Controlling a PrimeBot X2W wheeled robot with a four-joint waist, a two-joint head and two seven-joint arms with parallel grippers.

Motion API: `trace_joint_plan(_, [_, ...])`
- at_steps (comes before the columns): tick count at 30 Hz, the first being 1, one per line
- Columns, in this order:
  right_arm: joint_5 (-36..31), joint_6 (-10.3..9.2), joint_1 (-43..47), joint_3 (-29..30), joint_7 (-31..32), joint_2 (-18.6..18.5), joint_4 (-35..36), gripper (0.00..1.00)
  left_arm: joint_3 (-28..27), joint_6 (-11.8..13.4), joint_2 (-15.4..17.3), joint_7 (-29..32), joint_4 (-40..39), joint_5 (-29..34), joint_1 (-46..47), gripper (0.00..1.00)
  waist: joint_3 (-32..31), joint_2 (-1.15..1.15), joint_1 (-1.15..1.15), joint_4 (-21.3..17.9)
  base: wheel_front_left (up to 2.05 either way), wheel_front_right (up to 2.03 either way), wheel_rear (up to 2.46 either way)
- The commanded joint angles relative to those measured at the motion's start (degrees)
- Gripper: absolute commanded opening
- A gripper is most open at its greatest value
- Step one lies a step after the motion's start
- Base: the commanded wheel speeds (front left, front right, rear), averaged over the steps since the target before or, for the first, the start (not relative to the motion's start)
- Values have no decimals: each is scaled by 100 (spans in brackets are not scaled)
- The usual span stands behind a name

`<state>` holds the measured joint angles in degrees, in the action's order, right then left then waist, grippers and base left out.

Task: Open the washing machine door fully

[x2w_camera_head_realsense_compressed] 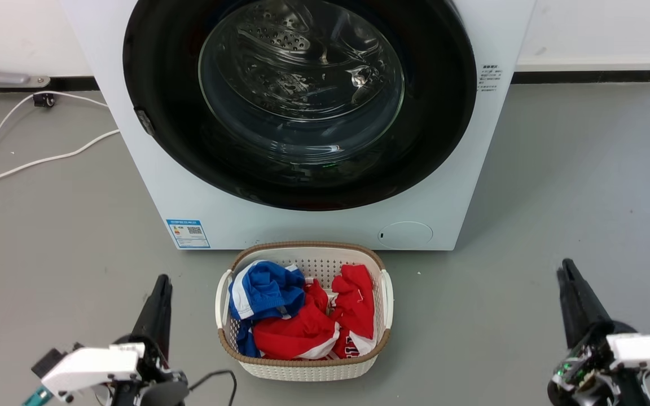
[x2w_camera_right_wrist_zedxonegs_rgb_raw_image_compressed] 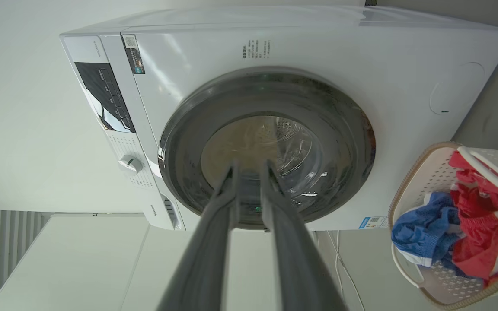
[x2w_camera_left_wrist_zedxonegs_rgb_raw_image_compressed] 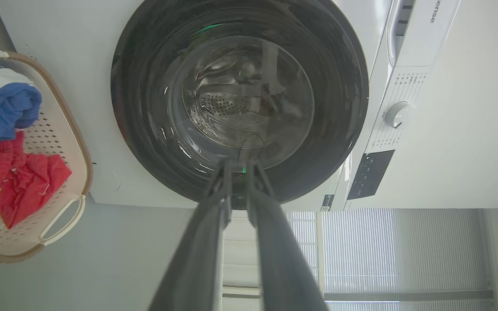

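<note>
The washing machine is a white front-loader standing straight ahead. Its door, a glossy black disc with a bulging glass bowl, lies flush against the front, with a small latch piece at its left rim. My left gripper is low on the left, fingers together and holding nothing, well short of the machine. My right gripper is low on the right, likewise together and holding nothing. The left wrist view looks past my left gripper at the door. From the right wrist, my right gripper points at the door.
A white laundry basket with red and blue clothes sits on the grey floor just in front of the machine, between my arms. White cables run over the floor at the left. The wall stands behind the machine.
</note>
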<state>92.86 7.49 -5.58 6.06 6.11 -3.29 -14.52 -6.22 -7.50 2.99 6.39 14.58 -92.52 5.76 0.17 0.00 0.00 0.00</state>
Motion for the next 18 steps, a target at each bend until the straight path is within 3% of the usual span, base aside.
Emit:
trace_joint_plan(1, [-6,-1,22,-6,-10,3,-22,100,7,1,-3,-10,11,3,-21,100,1,0,0,0,0,0,0])
trace_joint_plan(8, [-259,-1,160,8,-179,12,-14,100,-13,4,-11,-181,-72,251,-133,100,4,0,0,2,0,0,0])
trace_joint_plan(18, [-1525,-1,258,74,-447,15,365,100,103,206,-11,-452,-496,1423,-187,100,19,0,0,9,0,0,0])
